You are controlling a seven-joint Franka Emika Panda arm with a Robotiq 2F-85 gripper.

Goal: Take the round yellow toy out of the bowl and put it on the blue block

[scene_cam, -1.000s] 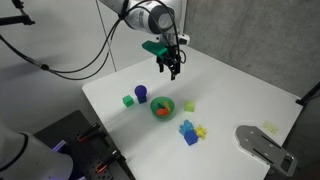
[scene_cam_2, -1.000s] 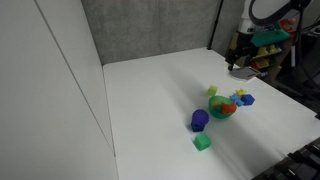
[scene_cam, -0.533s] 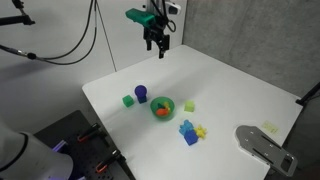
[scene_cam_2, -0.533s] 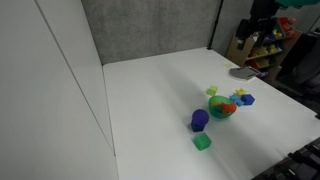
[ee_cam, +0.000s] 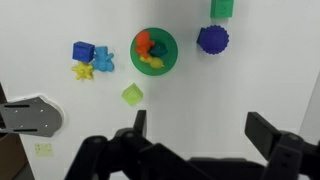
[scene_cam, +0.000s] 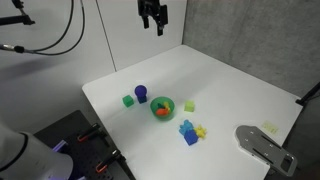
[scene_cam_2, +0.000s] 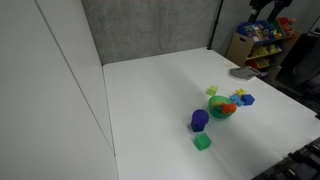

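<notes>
Flanking the bowl [ee_cam: 161,69]: purple ball [ee_cam: 212,39], pale cube [ee_cam: 132,95].

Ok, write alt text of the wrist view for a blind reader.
From high above a white table, the open, empty gripper looks down on a green bowl holding an orange toy. A blue block, a light-blue bear and a yellow toy lie to its left in frame, a dark blue ball to its right.
</notes>
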